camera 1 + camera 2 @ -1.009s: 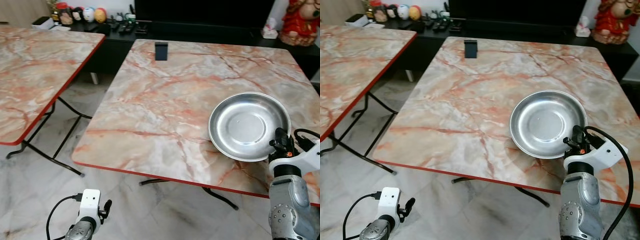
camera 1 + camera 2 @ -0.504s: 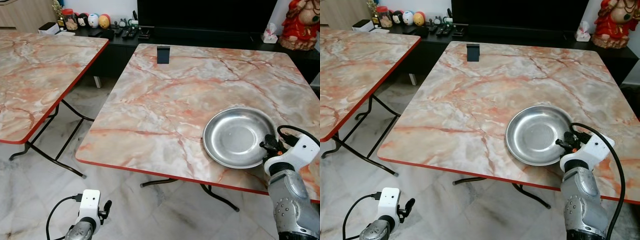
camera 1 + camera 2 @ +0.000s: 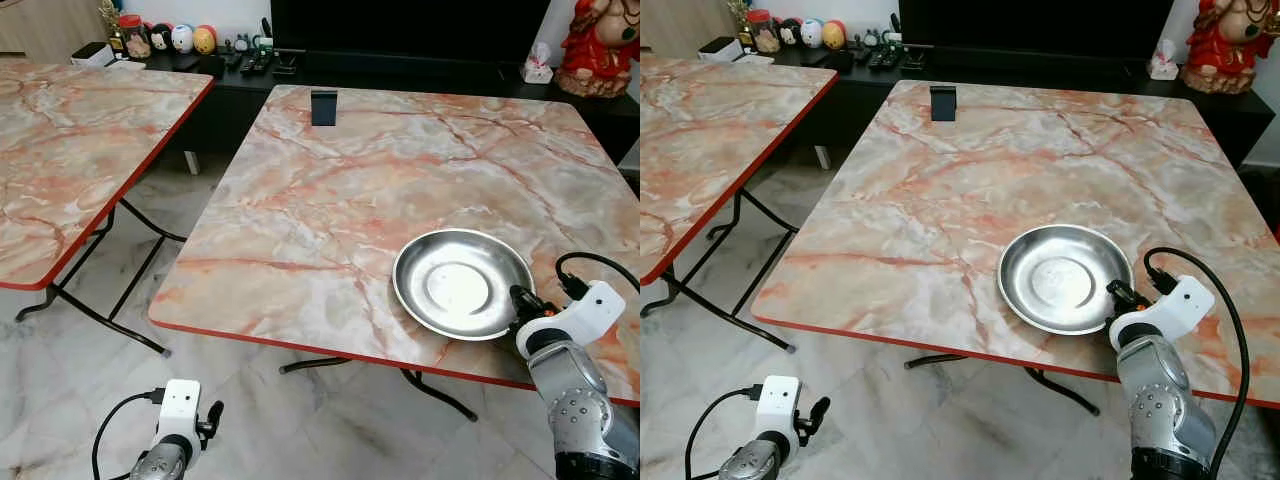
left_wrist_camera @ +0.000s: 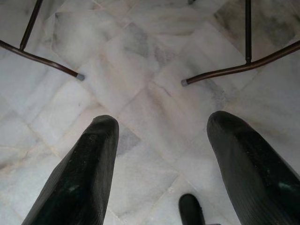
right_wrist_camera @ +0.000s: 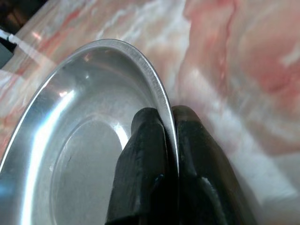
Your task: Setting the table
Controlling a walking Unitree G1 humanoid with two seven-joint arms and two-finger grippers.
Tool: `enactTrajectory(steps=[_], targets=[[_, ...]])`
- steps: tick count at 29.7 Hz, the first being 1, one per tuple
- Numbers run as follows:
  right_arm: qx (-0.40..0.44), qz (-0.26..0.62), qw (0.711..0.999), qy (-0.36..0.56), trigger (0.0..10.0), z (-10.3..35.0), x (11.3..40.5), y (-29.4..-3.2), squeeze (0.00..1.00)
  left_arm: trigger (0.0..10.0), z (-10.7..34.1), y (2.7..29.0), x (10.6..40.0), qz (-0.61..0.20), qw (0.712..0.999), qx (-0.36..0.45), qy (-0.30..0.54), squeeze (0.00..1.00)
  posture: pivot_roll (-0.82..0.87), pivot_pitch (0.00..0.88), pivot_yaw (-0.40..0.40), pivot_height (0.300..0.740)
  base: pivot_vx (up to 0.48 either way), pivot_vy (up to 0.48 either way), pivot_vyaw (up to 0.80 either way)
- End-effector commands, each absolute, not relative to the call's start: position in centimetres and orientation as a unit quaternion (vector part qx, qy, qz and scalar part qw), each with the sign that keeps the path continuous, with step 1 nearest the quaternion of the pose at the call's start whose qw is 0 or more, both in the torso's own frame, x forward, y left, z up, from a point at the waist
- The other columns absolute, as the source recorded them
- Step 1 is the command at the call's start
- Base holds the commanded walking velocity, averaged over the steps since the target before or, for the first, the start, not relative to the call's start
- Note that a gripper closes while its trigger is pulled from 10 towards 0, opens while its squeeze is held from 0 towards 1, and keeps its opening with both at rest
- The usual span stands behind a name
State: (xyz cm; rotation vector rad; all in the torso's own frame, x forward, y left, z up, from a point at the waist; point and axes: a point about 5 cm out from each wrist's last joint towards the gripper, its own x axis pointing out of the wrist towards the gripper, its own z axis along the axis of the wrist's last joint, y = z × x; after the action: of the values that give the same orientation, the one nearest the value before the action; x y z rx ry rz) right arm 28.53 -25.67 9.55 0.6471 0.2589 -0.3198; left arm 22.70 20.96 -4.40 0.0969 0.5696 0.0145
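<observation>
The plate (image 3: 462, 284) is shiny smooth metal (like a mirror), and the surface (image 3: 330, 190) looks like glossy pink marble stone.

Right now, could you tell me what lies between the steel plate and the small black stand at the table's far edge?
Nothing: both eye views show bare marble tabletop between the steel plate and the black stand.
</observation>
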Motion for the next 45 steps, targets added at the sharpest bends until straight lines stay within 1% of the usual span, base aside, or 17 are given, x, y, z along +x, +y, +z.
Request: enactTrajectory(steps=[1, 12, 39, 40, 41, 42, 43, 44, 45], targets=[[0.320, -0.159, 0.920, 0.160, 10.0, 8.40, 28.12, -25.44, 0.00, 10.0, -4.77, 21.00, 22.28, 0.009, 0.954, 0.047, 0.294, 0.00, -0.02, 0.056, -0.010, 0.740, 0.000, 0.000, 0.00], [0.312, -0.132, 0.922, 0.188, 10.0, 8.02, 28.03, -24.73, 0.00, 10.0, -4.80, 21.01, 22.25, 0.011, 0.954, 0.048, 0.296, 0.00, -0.02, 0.055, -0.010, 0.740, 0.000, 0.000, 0.00], [0.294, -0.140, 0.923, 0.205, 10.0, 7.62, 27.62, -24.96, 0.00, 10.0, -5.03, 21.15, 21.88, 0.010, 0.952, 0.048, 0.303, 0.00, -0.02, 0.056, -0.011, 0.740, 0.000, 0.000, 0.00], [0.294, -0.139, 0.923, 0.205, 10.0, 7.64, 27.63, -24.96, 0.12, 10.0, -5.03, 21.18, 21.87, 0.010, 0.952, 0.049, 0.303, 0.00, -0.02, 0.056, -0.011, 0.740, 0.000, 0.000, 0.00], [0.294, -0.139, 0.923, 0.205, 10.0, 7.64, 27.63, -24.96, 0.12, 10.0, -5.03, 21.18, 21.87, 0.010, 0.952, 0.049, 0.303, 0.00, -0.02, 0.056, -0.011, 0.740, 0.000, 0.000, 0.00], [0.294, -0.138, 0.923, 0.205, 10.0, 7.64, 27.64, -24.95, 0.39, 10.0, -5.03, 21.19, 21.87, 0.011, 0.952, 0.049, 0.303, 0.00, -0.02, 0.056, -0.011, 0.740, 0.000, 0.000, 0.00], [0.293, -0.136, 0.924, 0.205, 10.0, 7.63, 27.66, -24.88, 0.55, 10.0, -5.01, 21.20, 21.89, 0.011, 0.952, 0.048, 0.302, 0.00, -0.02, 0.055, -0.010, 0.740, 0.000, 0.000, 0.00], [0.294, -0.134, 0.924, 0.205, 10.0, 7.64, 27.67, -24.83, 0.56, 10.0, -5.01, 21.19, 21.91, 0.011, 0.952, 0.048, 0.302, 0.00, -0.02, 0.055, -0.010, 0.740, 0.000, 0.000, 0.00], [0.294, -0.133, 0.924, 0.205, 10.0, 7.64, 27.67, -24.79, 0.84, 10.0, -5.00, 21.19, 21.92, 0.011, 0.952, 0.048, 0.302, 0.00, -0.02, 0.055, -0.009, 0.740, 0.000, 0.000, 0.00]])
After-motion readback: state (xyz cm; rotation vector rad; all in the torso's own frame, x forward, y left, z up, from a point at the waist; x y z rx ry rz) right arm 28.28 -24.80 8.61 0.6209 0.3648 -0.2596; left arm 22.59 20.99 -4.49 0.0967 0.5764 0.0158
